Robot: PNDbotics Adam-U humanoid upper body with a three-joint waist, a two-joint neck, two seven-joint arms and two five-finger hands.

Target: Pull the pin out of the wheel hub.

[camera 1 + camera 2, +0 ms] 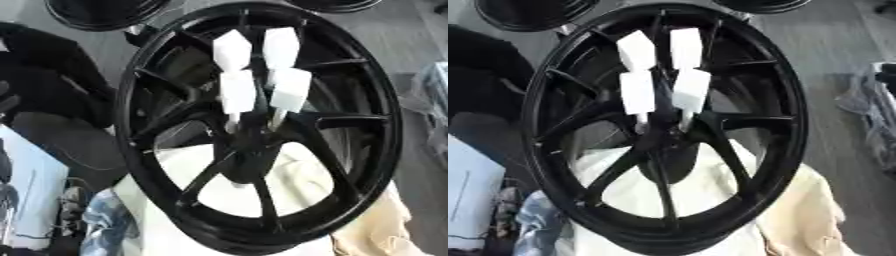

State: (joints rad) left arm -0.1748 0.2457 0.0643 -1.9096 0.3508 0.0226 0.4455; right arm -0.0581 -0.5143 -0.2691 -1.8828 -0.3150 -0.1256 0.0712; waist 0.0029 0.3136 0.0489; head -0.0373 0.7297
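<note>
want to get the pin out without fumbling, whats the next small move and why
Probably bring one hand to the hub and close it on the thin stems under the white blocks, just above where they enter it. I can make out no hand at the wheel yet, and those stems are all that stands out of the hub, so they look like the pin's grip.

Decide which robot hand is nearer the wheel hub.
Cannot tell: no hand shows, only white blocks on thin stems at the wheel hub; both hands are out of view.
</note>
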